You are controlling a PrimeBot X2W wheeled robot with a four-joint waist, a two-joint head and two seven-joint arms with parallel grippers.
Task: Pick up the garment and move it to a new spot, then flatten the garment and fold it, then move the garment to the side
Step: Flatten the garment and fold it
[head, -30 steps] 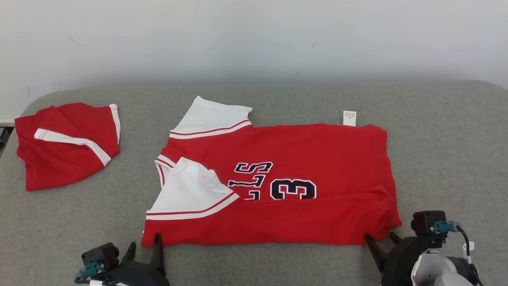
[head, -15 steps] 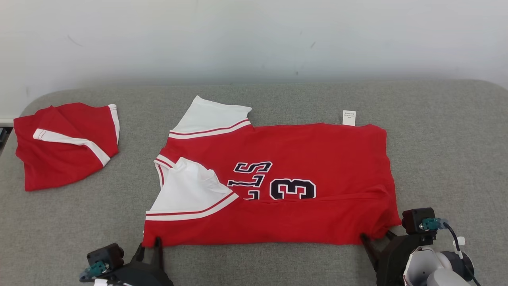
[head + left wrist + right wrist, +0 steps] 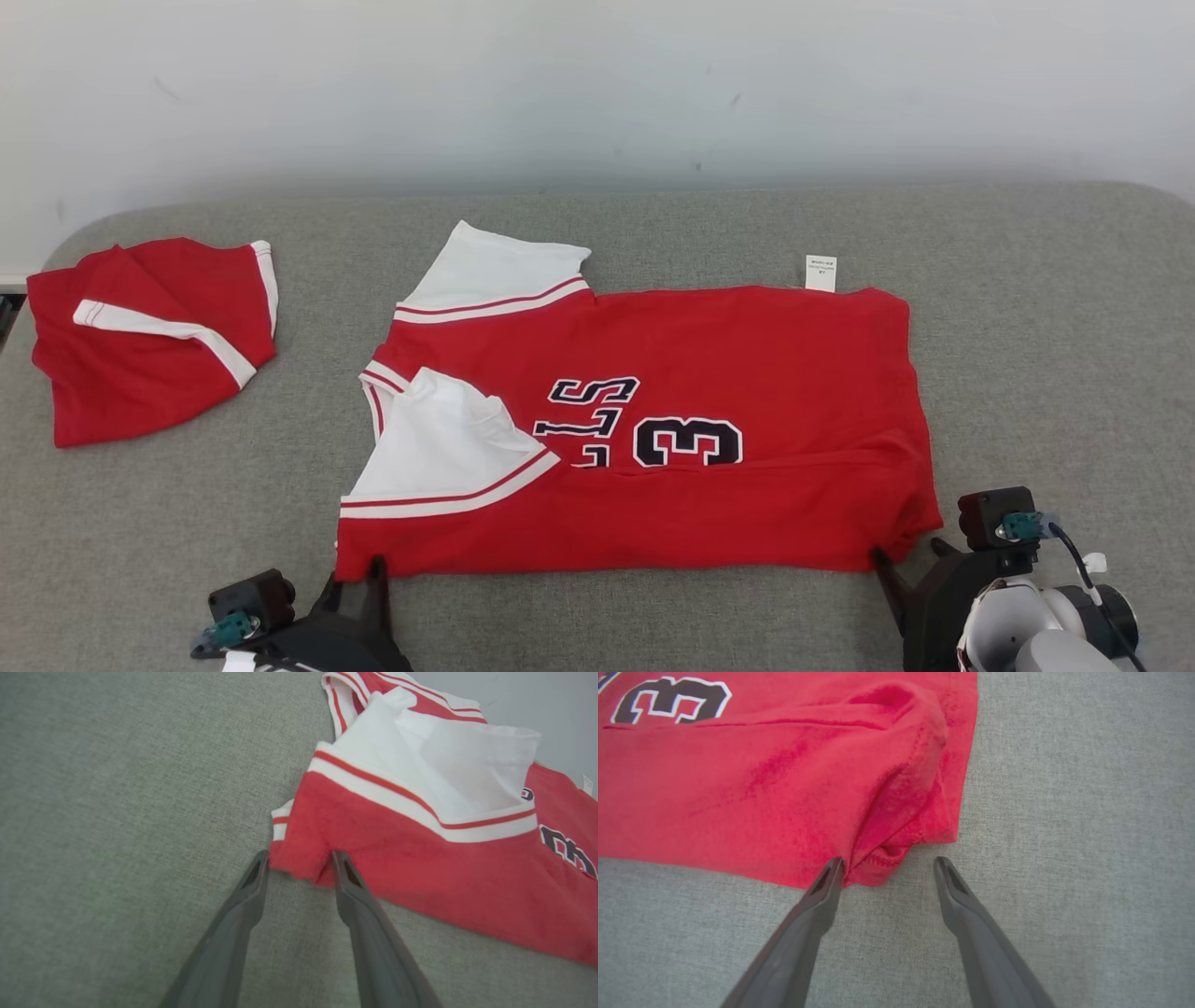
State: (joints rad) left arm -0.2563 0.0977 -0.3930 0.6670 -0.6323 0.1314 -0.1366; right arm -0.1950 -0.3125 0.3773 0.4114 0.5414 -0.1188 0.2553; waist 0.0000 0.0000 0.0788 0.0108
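- The red jersey with white sleeves and a dark "3" [image 3: 747, 373] is lying spread out, partly folded, in the middle of the grey fabric surface [image 3: 1027, 327].
- Left gripper [image 3: 299, 856]: jaws apart, straddling the jersey's near left corner.
- Right gripper [image 3: 888, 859]: jaws wide apart at the jersey's near right corner, with one finger touching the bunched hem.
- A folded red-and-white garment [image 3: 140, 373] sits well left of the jersey.

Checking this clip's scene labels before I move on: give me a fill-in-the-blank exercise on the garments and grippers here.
1. The red jersey has sleeves coloured ___.
2. A second, folded red garment lies toward the robot's ___ on the grey surface.
3. The right gripper sits at the jersey's near corner with its jaws ___.

Missing words: white; left; open.
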